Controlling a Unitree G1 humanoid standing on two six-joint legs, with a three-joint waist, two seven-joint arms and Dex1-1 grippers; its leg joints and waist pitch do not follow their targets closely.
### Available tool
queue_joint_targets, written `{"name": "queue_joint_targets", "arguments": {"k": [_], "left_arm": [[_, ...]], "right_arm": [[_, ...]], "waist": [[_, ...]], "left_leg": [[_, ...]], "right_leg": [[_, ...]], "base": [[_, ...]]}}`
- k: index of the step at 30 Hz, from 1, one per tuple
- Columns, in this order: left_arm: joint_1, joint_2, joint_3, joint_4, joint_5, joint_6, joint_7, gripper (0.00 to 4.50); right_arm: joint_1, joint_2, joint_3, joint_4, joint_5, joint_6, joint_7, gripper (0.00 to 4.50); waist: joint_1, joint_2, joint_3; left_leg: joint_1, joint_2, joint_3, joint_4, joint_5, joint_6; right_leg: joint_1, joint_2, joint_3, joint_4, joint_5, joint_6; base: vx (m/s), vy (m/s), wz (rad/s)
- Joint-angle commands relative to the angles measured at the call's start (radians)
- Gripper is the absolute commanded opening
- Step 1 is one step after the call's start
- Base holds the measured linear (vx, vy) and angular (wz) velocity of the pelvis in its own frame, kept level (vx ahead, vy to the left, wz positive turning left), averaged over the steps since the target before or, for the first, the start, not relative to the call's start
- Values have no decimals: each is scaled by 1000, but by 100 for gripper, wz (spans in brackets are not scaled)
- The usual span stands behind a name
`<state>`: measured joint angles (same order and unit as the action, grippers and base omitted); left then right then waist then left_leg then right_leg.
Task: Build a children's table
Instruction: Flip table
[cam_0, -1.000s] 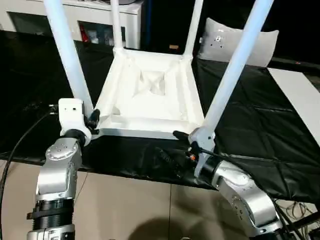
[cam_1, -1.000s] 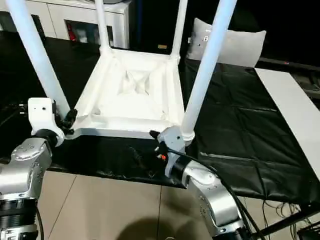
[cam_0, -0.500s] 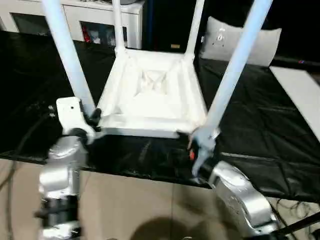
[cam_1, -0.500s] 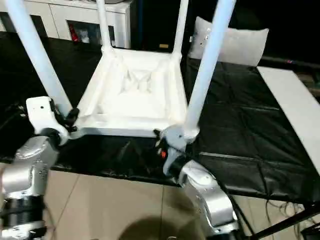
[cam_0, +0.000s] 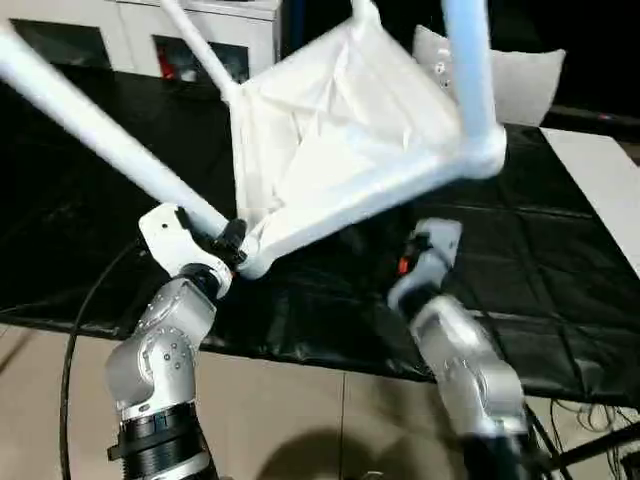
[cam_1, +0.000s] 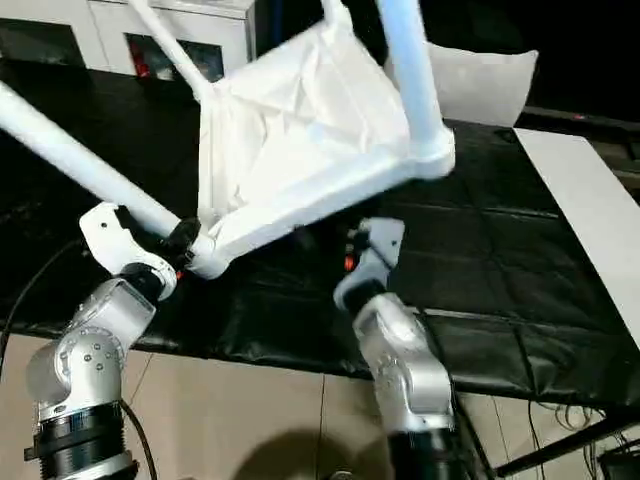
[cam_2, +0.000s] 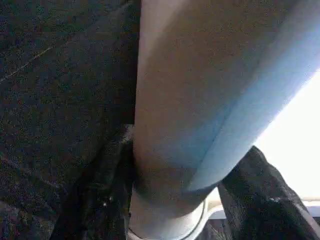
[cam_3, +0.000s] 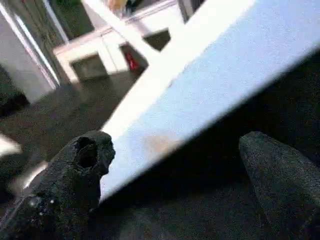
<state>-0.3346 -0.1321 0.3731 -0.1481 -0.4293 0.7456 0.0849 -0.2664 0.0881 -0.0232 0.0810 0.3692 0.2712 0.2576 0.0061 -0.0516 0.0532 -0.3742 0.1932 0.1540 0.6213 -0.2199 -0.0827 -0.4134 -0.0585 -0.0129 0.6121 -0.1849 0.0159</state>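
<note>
At the near edge of the black-covered surface (cam_0: 560, 300), the left tool (cam_0: 232, 240) is pinched round the base of one leg (cam_0: 90, 125) of the children's table (cam_0: 330, 130), just where the tube enters its corner socket; the left wrist view shows a black finger (cam_2: 95, 200) on each side of the tube. That low grip looks chosen so the corner can serve as a pivot. The table is tipped steeply: the held corner sits low near the surface's front edge, while the ribbed underside faces toward the robot's left and the opposite near corner (cam_0: 485, 155) is raised in the air.

Just below that raised corner, the right tool (cam_0: 425, 250) stands spread wide and apart from the table, holding nothing; in the right wrist view its two fingers (cam_3: 70, 170) frame a white edge without touching it. It seems placed to catch or push the frame as it rolls over onto its feet.

Farther back a cushion (cam_0: 520, 75) lies on the surface, with a white cabinet (cam_0: 200, 25) behind and a flat white board (cam_0: 600, 180) at the far right.

With legs fitted in the corners that show, the turn upright is likely what remains.
</note>
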Motion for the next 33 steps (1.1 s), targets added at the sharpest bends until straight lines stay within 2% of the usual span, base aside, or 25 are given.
{"name": "queue_joint_targets", "arguments": {"k": [1, 2, 3, 4, 5, 7, 12, 14, 16, 17, 18, 19, 22, 24, 26, 29, 33], "left_arm": [[52, -138, -19, 5, -98, 20, 13, 202], [57, -132, -28, 7, -111, 22, 15, 202], [59, -130, -31, 8, -112, 24, 12, 202], [60, -133, -31, 5, -109, 30, 9, 202], [62, -135, -33, 5, -104, 34, 3, 202], [65, -141, -35, 1, -94, 42, -3, 202], [76, -139, -66, 6, -102, 42, 1, 202], [78, -134, -77, 9, -105, 43, 0, 202], [79, -129, -86, 11, -106, 46, -3, 202], [82, -126, -98, 11, -106, 52, -10, 202], [83, -126, -100, 10, -105, 53, -11, 202], [87, -125, -111, 9, -103, 59, -16, 202], [98, -122, -137, 3, -95, 66, -23, 202], [103, -124, -146, -2, -93, 69, -23, 202], [108, -127, -157, -7, -91, 71, -22, 202], [116, -123, -175, -12, -84, 71, -25, 202], [125, -114, -204, -17, -77, 81, -35, 202]], "right_arm": [[-15, 28, -39, 25, 26, -18, -22, 450], [-38, 48, -67, 53, 43, -25, -45, 450], [-48, 56, -78, 65, 48, -27, -55, 450], [-59, 67, -93, 78, 61, -29, -57, 450], [-81, 87, -115, 98, 87, -35, -58, 450], [-110, 109, -139, 129, 121, -50, -58, 450], [-197, 146, -168, 223, 199, -88, -16, 450], [-225, 156, -178, 246, 208, -89, -6, 450], [-251, 161, -188, 275, 203, -98, -11, 450], [-296, 169, -214, 329, 210, -115, -30, 450], [-305, 170, -219, 340, 213, -120, -33, 450], [-355, 177, -249, 401, 237, -135, -49, 450], [-432, 178, -281, 504, 294, -161, -42, 450], [-463, 183, -298, 544, 323, -168, -29, 450], [-501, 188, -325, 590, 350, -179, -14, 422], [-537, 190, -347, 632, 379, -178, 13, 405], [-578, 189, -359, 687, 411, -193, 35, 357]], "waist": [[2, -4, -59], [3, -6, -59], [2, -4, -60], [1, -11, -62], [4, -6, -62], [2, -5, -63], [7, -4, -65], [8, -9, -65], [11, -8, -65], [10, -11, -65], [11, -9, -65], [12, -9, -64], [17, -9, -65], [21, -13, -68], [27, -11, -69], [30, -14, -72], [26, -15, -72]], "left_leg": [[1, 17, 7, -79, -92, 28], [1, 17, 7, -79, -85, 30], [2, 16, 7, -78, -79, 32], [1, 15, 9, -76, -69, 34], [2, 16, 8, -77, -58, 39], [2, 16, 8, -76, -52, 46], [5, 18, 10, -74, -28, 56], [4, 17, 11, -73, -28, 63], [3, 17, 11, -73, -18, 64], [4, 16, 12, -73, -23, 62], [5, 17, 13, -73, -32, 61], [6, 17, 14, -73, -49, 57], [7, 17, 15, -74, -66, 55], [6, 17, 17, -70, -36, 65], [7, 17, 17, -69, -3, 82], [4, 17, 18, -66, 29, 101], [2, 18, 18, -67, 6, 104]], "right_leg": [[53, -45, 27, -58, -84, -168], [52, -45, 27, -58, -78, -167], [51, -45, 26, -56, -73, -170], [52, -43, 26, -55, -65, -169], [53, -45, 26, -53, -51, -170], [52, -45, 25, -51, -38, -177], [54, -44, 23, -47, -1, -188], [56, -45, 24, -47, 1, -191], [56, -46, 24, -46, 0, -191], [55, -45, 23, -47, -7, -193], [54, -47, 23, -47, -18, -195], [52, -47, 23, -49, -44, -194], [51, -46, 22, -51, -71, -190], [52, -45, 22, -46, -30, -192], [52, -45, 21, -41, 17, -203], [55, -44, 20, -35, 61, -217], [55, -48, 18, -38, 22, -222]], "base": [[0, 0, 0], [0, 0, 0], [0, 0, 0], [0, 0, 0], [0, 0, 0], [0, 0, 0], [0, 0, 0], [0, 0, 0], [0, 0, 0], [0, 0, 0], [0, 0, 0], [0, 0, 0], [0, 0, 0], [0, 0, 0], [0, 0, 0], [0, 0, 0], [0, 0, 0]]}}
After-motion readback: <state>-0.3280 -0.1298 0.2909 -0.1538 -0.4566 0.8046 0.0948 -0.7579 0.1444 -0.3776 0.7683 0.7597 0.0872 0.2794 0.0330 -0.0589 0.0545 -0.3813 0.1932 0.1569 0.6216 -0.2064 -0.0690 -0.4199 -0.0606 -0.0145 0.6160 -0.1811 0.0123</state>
